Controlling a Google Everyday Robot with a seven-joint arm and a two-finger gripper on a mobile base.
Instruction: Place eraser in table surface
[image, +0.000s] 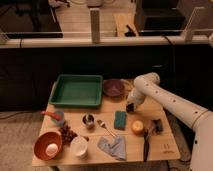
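A single camera looks down from a raised spot at the near edge of the light tan wooden slatted tabletop (172, 137), facing across it, far enough back to take in the whole top. The gripper (130, 106) sits just right of frame centre, with the green rectangular tray (75, 92) to its left and the teal-green rectangular sponge (120, 119) just nearer the lens.

Dim room, warm light on the table (165, 145)
Tabletop's the brightest patch, no glare; behind the table it sinks into black shadow. Gripper (131, 106) shows pale over the table's right half.
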